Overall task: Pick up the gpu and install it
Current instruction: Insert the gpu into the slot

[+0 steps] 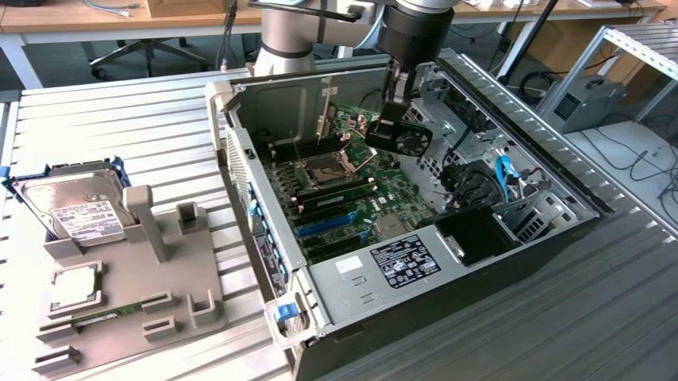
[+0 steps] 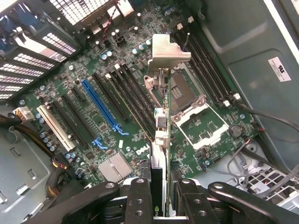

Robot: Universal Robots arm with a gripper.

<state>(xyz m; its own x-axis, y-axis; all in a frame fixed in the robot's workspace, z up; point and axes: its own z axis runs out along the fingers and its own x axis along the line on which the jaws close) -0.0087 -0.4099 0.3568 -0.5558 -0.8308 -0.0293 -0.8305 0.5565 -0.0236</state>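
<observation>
One gpu (image 1: pixel 401 136) in tool (image 1: pixel 394 107) over mobo (image 1: pixel 339 194); slatted table (image 1: pixel 127 119), desks (image 1: pixel 63 16) behind

The gpu (image 1: pixel 406 140) pairs a matt black plastic fan shroud with a green circuit board and a bare, dully shining metal bracket (image 2: pixel 168 51) (edge-on in the wrist view). The gripper (image 2: pixel 163 189) is matt black. The computer case (image 1: pixel 278 103) is grey sheet metal. The motherboard (image 2: pixel 107 135) is glossy green, the table (image 1: pixel 127 127) ribbed pale metal, the holder (image 1: pixel 159 270) matt grey plastic.
</observation>
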